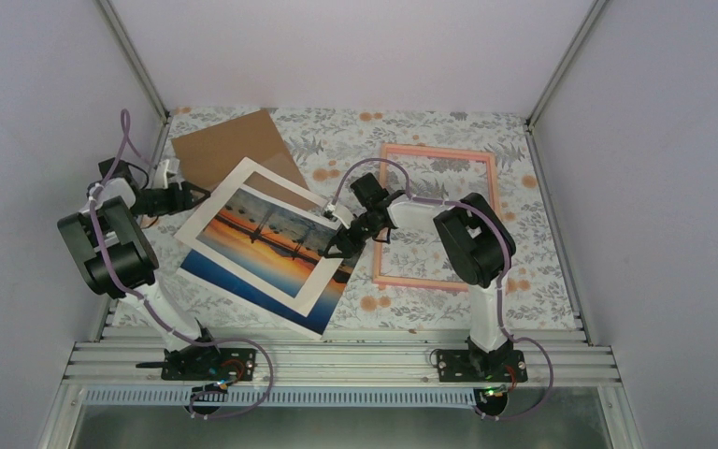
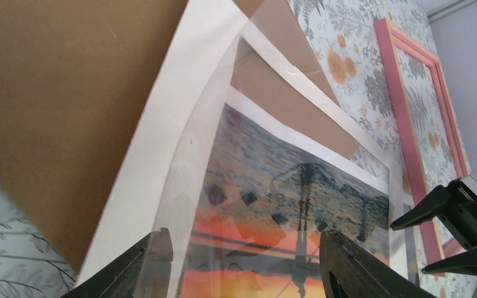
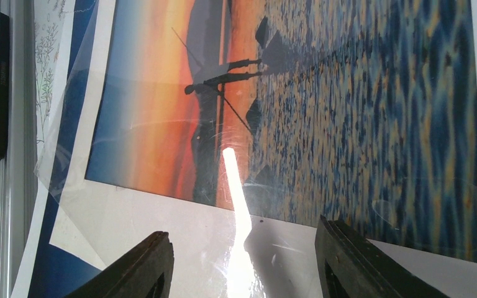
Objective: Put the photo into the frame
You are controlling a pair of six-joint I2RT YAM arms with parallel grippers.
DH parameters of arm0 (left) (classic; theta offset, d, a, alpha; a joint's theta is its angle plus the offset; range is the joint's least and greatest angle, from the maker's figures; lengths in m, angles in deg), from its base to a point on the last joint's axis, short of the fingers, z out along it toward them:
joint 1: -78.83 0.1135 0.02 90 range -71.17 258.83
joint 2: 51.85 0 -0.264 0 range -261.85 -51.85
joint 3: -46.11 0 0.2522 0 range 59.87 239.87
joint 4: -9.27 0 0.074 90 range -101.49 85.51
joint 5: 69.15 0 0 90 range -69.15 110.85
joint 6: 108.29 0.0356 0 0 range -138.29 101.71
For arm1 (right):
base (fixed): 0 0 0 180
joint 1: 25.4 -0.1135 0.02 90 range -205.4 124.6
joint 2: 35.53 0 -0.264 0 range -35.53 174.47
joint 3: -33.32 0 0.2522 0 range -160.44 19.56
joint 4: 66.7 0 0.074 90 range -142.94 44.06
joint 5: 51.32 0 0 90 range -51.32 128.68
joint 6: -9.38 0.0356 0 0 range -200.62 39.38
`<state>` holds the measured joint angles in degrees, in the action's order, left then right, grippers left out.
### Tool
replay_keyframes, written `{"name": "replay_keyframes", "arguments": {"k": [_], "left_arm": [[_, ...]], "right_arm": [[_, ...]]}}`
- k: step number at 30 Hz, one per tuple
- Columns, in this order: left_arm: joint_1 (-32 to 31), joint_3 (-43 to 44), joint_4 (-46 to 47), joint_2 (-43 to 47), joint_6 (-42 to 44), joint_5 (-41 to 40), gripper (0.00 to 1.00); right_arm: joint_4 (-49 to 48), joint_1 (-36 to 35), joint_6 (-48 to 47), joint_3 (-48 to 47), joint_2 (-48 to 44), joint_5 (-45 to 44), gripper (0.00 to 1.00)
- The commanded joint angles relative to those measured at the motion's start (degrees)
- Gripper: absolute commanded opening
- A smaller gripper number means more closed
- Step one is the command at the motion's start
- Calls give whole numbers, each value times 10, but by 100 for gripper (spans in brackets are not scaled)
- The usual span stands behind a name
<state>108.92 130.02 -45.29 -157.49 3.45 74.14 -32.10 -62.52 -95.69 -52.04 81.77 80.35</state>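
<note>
The photo (image 1: 262, 234), an orange sunset over blue water, lies left of centre under a white mat board (image 1: 208, 210), and its blue lower part sticks out at the front. A clear sheet (image 3: 68, 155) lies over both. The pink frame (image 1: 439, 151) lies flat at the right, with only tablecloth inside it. My left gripper (image 1: 187, 196) is at the mat's left corner; in the left wrist view its jaws (image 2: 251, 261) stand apart across the mat's edge and the print (image 2: 298, 186). My right gripper (image 1: 341, 245) is open over the mat's right border (image 3: 161, 223).
A brown cardboard sheet (image 1: 224, 145) lies at the back left, partly under the mat. The right arm reaches across the frame's left rail (image 2: 408, 136). Grey walls close in the floral table on three sides. A metal rail (image 1: 337, 360) runs along the near edge.
</note>
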Motion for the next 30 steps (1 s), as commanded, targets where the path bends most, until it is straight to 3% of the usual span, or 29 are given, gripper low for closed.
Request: {"name": "replay_keyframes", "arguments": {"k": [1,17,20,25,30], "left_arm": [[-4,-46,1,20,-3,30,60],[-93,-169,190,59,-147,67,59],[-109,-184,230,67,-186,44,45],[-112,-136,189,76,-163,17,7],[-113,-92,116,129,-94,26,2]], "right_arm": [[35,-5,0,10,38,-53,58],[23,-5,33,-10,67,-25,58],[22,-5,38,-18,73,-20,58],[15,-1,50,-24,53,11,62],[2,38,93,-37,-1,67,76]]}}
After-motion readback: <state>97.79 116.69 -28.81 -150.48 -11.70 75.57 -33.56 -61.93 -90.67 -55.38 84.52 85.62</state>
